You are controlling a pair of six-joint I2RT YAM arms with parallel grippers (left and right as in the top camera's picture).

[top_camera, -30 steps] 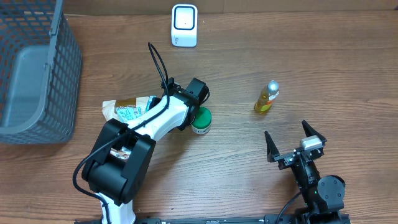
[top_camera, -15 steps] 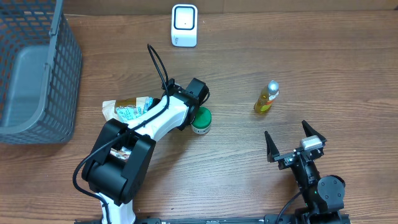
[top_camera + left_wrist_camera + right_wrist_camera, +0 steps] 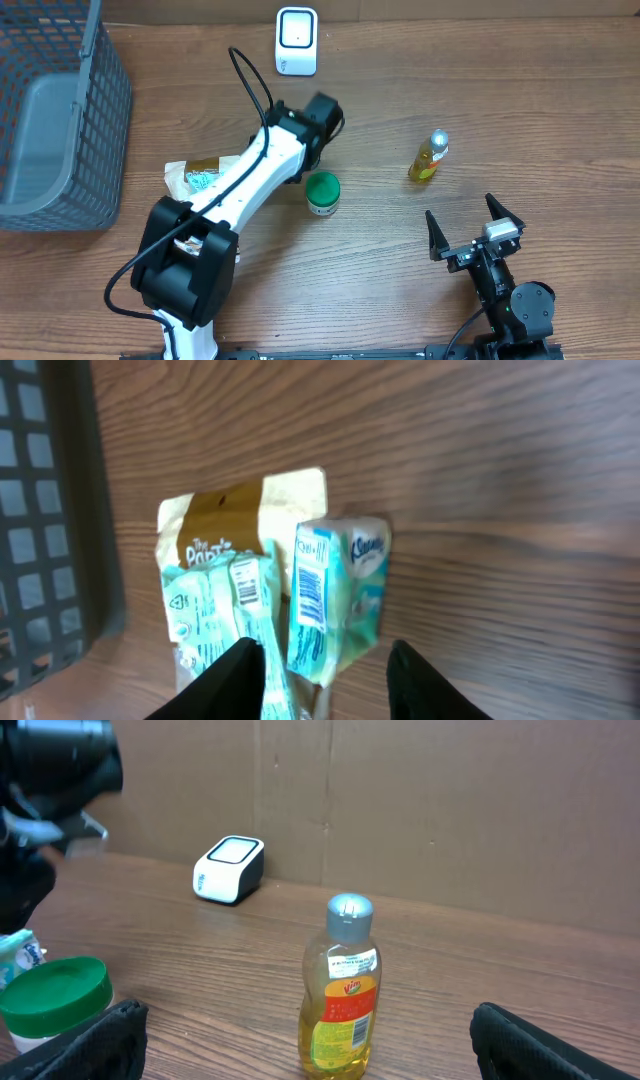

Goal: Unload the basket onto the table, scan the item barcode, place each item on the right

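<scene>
The white barcode scanner (image 3: 297,41) stands at the table's far edge, also seen in the right wrist view (image 3: 228,870). A green-lidded jar (image 3: 322,193) stands alone in the middle. My left arm (image 3: 255,175) reaches past it, wrist raised toward the scanner. My left gripper (image 3: 322,646) is open with nothing between its fingers. It looks down from a height at a teal tissue pack (image 3: 338,595) with its barcode showing, and at a brown packet (image 3: 240,520). A yellow bottle (image 3: 428,157) stands ahead of my open right gripper (image 3: 465,220), label and barcode facing it (image 3: 340,990).
A grey mesh basket (image 3: 55,110) fills the far left corner, its edge showing in the left wrist view (image 3: 45,510). The packets (image 3: 200,175) lie between the basket and the jar. Cardboard (image 3: 420,810) backs the table.
My left gripper has opened and risen away toward the scanner. The jar stays upright on the table. The right arm has not moved.
</scene>
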